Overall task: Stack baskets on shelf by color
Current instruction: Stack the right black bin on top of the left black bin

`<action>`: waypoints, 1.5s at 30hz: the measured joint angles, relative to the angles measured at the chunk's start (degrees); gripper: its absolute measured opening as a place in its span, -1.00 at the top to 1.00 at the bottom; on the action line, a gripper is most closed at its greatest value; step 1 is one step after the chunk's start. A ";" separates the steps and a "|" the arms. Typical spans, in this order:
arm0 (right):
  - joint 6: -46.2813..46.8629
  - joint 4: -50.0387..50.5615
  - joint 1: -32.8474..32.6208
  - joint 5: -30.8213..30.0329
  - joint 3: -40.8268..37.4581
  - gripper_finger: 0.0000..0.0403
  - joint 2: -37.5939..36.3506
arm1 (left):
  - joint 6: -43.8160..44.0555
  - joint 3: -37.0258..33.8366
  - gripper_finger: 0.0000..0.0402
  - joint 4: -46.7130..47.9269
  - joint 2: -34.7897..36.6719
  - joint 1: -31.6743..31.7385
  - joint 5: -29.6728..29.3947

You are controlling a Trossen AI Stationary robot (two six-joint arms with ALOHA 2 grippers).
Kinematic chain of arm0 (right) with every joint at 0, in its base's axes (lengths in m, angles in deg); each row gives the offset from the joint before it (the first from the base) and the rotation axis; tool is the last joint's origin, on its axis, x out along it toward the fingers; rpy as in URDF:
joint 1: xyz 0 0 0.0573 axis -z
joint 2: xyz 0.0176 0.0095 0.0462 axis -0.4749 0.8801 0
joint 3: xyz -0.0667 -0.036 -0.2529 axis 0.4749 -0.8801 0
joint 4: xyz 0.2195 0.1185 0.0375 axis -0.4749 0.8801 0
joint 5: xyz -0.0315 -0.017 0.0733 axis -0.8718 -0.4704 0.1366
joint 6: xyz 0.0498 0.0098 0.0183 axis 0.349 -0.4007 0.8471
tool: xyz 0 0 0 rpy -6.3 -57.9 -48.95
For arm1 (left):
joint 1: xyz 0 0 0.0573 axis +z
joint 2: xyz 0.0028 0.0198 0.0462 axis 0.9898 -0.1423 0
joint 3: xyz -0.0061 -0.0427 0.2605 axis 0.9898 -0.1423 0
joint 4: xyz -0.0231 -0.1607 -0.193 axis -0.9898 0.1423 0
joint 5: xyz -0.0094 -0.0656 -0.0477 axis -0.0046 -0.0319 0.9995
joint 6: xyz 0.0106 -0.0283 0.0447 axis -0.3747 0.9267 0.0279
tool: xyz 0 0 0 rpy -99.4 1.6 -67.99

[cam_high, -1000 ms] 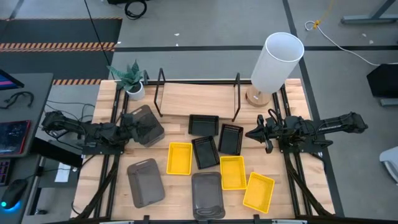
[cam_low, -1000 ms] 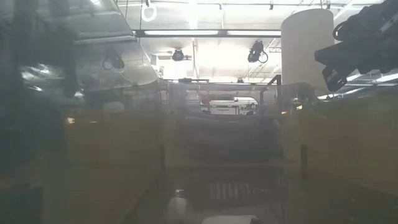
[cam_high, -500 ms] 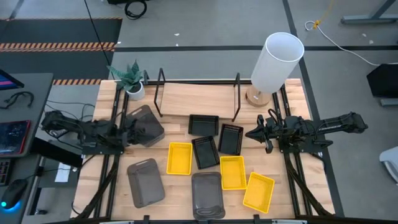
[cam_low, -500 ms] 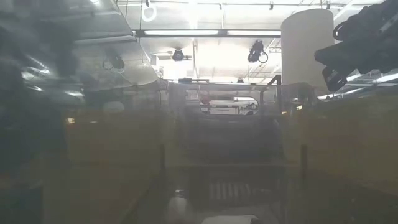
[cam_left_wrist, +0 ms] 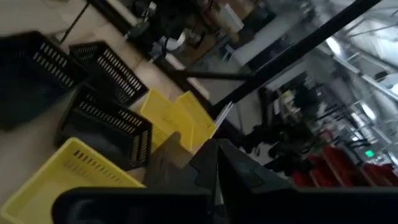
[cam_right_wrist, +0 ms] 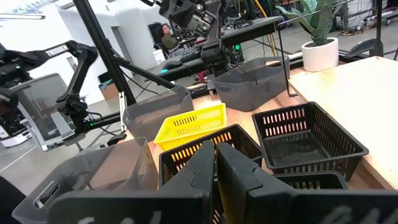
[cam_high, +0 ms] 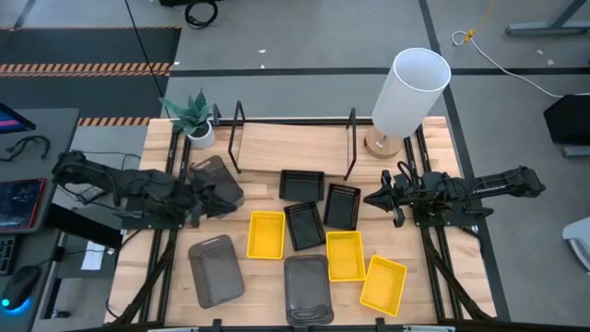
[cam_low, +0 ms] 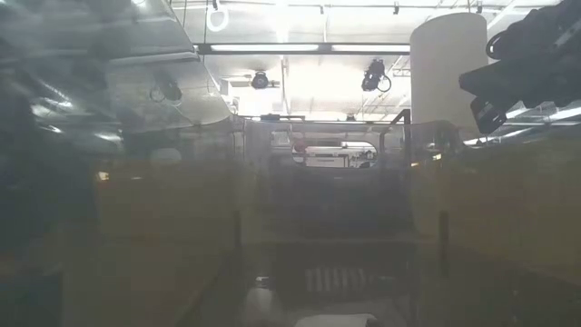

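A slatted wooden tabletop [cam_high: 258,277] is sitting on grey flooring; the left gripper [cam_high: 196,201] is shut and empty above a tilted dark grey basket [cam_high: 219,181], its long axis running diagonally toward the shelf [cam_high: 290,148].

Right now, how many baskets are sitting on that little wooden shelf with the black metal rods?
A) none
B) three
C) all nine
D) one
A: in the high view the shelf shows only bare board, while the yellow baskets, black baskets and grey baskets all lie on the table in front of it.
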 joint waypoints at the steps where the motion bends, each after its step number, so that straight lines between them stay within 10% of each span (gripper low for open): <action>1: 0.00 0.00 0.01 -0.01 0.01 0.88 0.00 | 1.29 0.40 0.86 0.05 -1.70 -0.08 0.19; 25: 0.00 0.00 0.00 0.00 0.00 0.88 0.00 | -1.37 30.22 0.47 2.77 -51.29 1.61 17.27; 37: 0.00 0.00 0.01 -0.01 0.00 0.88 0.00 | -17.30 60.37 0.17 31.13 -73.51 4.93 23.76; 45: 0.00 0.00 0.01 -0.02 0.01 0.88 0.02 | -24.83 68.24 0.24 41.32 -77.86 3.26 21.62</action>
